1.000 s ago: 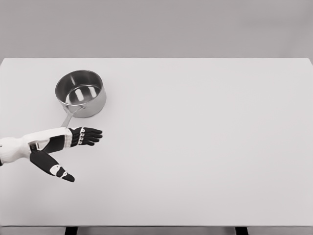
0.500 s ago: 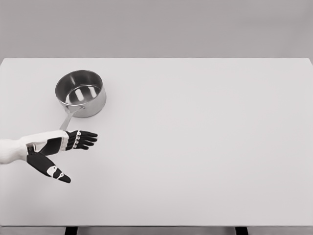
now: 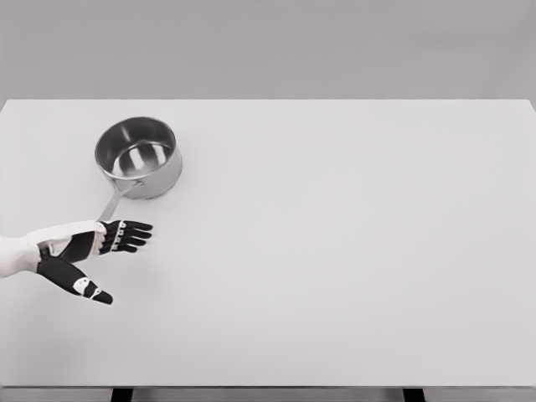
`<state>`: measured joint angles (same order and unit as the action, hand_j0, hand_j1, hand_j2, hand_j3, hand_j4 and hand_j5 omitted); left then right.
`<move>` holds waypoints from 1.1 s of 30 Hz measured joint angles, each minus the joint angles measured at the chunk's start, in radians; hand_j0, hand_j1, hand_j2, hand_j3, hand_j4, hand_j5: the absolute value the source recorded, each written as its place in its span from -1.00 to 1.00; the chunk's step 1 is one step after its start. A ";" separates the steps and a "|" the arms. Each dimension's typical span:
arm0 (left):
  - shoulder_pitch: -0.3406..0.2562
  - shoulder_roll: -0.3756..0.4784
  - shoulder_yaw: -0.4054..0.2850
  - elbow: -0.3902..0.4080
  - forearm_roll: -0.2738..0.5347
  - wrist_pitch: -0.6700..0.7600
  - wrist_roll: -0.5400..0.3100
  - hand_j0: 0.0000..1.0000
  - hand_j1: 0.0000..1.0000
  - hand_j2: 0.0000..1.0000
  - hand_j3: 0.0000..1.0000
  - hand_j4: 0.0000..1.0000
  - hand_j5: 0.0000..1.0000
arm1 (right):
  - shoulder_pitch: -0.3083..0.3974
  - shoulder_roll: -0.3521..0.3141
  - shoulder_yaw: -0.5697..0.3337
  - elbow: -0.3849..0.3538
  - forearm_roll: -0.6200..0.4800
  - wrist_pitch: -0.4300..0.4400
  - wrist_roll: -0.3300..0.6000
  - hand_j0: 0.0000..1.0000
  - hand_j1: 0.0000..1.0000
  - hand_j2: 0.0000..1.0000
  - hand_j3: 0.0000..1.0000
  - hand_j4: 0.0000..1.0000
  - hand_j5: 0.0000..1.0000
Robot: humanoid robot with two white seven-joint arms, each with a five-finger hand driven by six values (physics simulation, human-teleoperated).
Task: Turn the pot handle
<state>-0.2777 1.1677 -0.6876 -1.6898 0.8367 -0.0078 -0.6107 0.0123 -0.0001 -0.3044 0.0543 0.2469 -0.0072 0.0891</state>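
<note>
A shiny steel pot (image 3: 139,157) stands on the white table (image 3: 335,234) at the back left. Its thin metal handle (image 3: 114,203) points toward the front left, and the far end of the handle goes behind my hand. My left hand (image 3: 109,251) comes in from the left edge, just in front of the handle's tip. Its fingers (image 3: 127,235) are stretched out to the right and the thumb (image 3: 79,285) points down toward the front. The hand is open and holds nothing. My right arm is out of view.
The table's front edge (image 3: 268,387) runs along the bottom of the picture, with two dark legs below it. A plain grey wall lies behind the table.
My left hand has drawn back to the left by a few centimetres, staying open. The pot has turned slightly, its handle swinging a little further left.
</note>
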 measured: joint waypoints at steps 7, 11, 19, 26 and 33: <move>0.000 0.007 0.005 0.025 -0.007 0.000 0.000 1.00 1.00 1.00 1.00 1.00 1.00 | 0.000 0.000 0.000 0.000 0.000 0.000 0.000 1.00 1.00 1.00 1.00 1.00 1.00; -0.006 0.011 0.011 0.027 -0.009 0.000 0.000 1.00 1.00 1.00 1.00 1.00 1.00 | 0.000 0.000 0.000 0.000 0.000 0.000 0.000 1.00 1.00 1.00 1.00 1.00 1.00; -0.008 0.015 0.031 0.061 -0.016 0.000 0.000 1.00 1.00 1.00 1.00 1.00 1.00 | 0.000 0.000 0.000 0.000 0.000 0.000 0.000 1.00 1.00 1.00 1.00 1.00 1.00; -0.015 0.015 0.034 0.109 -0.025 0.000 0.000 1.00 1.00 1.00 1.00 1.00 1.00 | 0.000 0.000 0.000 0.000 0.000 0.000 0.000 1.00 1.00 1.00 1.00 1.00 1.00; -0.002 0.015 0.069 0.149 -0.040 0.000 0.000 1.00 1.00 1.00 1.00 1.00 1.00 | 0.000 0.000 0.000 0.000 0.000 0.000 0.000 1.00 1.00 1.00 1.00 1.00 1.00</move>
<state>-0.2792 1.1827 -0.6184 -1.5410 0.7965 -0.0077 -0.6108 0.0123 -0.0001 -0.3047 0.0544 0.2469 -0.0070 0.0890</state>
